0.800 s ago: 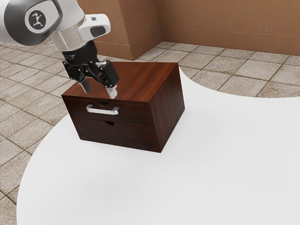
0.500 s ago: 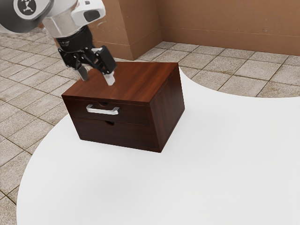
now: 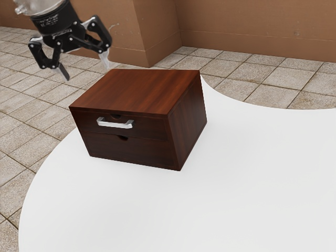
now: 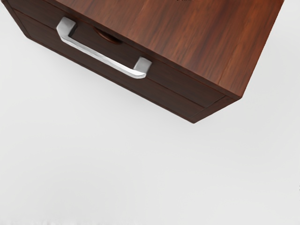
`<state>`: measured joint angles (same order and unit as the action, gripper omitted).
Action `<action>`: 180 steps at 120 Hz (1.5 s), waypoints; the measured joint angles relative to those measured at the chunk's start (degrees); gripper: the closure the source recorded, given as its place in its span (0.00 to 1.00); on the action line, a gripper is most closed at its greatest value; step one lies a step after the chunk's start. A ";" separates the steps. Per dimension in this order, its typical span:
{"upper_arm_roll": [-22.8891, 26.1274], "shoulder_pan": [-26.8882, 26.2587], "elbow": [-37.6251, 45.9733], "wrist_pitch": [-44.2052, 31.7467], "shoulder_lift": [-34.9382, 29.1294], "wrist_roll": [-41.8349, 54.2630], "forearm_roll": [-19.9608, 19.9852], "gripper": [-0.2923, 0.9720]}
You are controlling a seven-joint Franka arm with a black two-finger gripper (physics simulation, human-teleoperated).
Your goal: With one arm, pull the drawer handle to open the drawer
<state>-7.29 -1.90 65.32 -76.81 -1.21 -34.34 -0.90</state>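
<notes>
Gripper [image 3: 86, 70] black and two-fingered, hanging high at the exterior view's upper left, above the cabinet [image 3: 142, 89] and further to that view's left, seen against the tiled floor [image 3: 31, 121]. Fingers spread wide, gripping nothing, touching nothing. Cabinet of dark wood, standing on a white round-edged table [image 3: 236, 189], close to the table's edge on the exterior view's left. Two drawers stacked in its front face. Upper drawer [image 3: 147, 127] shut, front flush with the cabinet's face. Silver bar handle [image 3: 115, 123] lying level across that front, toward the exterior view's left, with a small half-round notch just above it. Beneath it the lower drawer [image 3: 131, 149], also flush, with a like notch at its top edge. Handle well apart from the gripper, lower and nearer the camera. Brown wall [image 3: 252, 21] behind. From the wrist view, looking down over the cabinet [image 4: 201, 33] top: handle [image 4: 101, 55] slanting across the drawer [image 4: 168, 79] front, white table [image 4: 140, 164] beneath.
</notes>
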 joint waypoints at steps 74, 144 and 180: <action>-4.43 1.65 29.85 -19.93 -8.64 -29.08 -0.29 0.23; -7.44 1.73 45.14 -40.93 -12.57 -39.73 -2.31 0.24; -8.67 1.74 48.21 -47.62 -12.26 -42.41 -2.20 0.28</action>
<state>-15.95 -0.16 113.53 -124.43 -13.47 -76.75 -3.09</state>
